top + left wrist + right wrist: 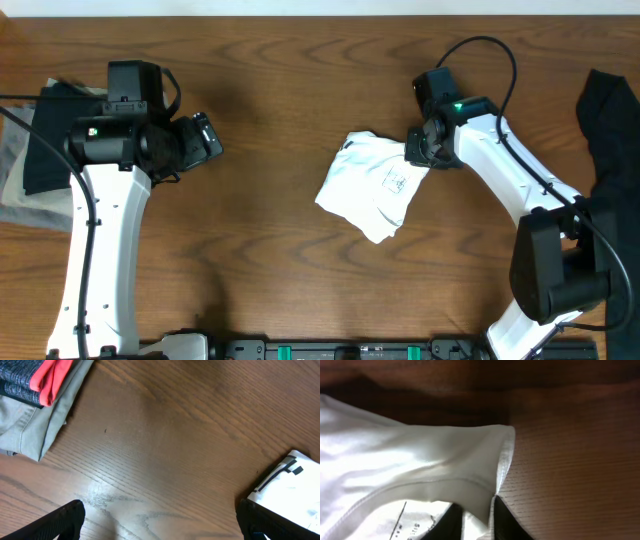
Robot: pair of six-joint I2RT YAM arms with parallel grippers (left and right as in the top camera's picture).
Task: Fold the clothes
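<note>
Wood-grain table — white shirt mid-surface, folded pile at left edge.

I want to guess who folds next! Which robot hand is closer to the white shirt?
Right. The right gripper pinches an edge of the white shirt; the left gripper hangs open, well apart from it.

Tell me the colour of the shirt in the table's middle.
White shirt, small dark print; best seen in the overhead view.
</note>
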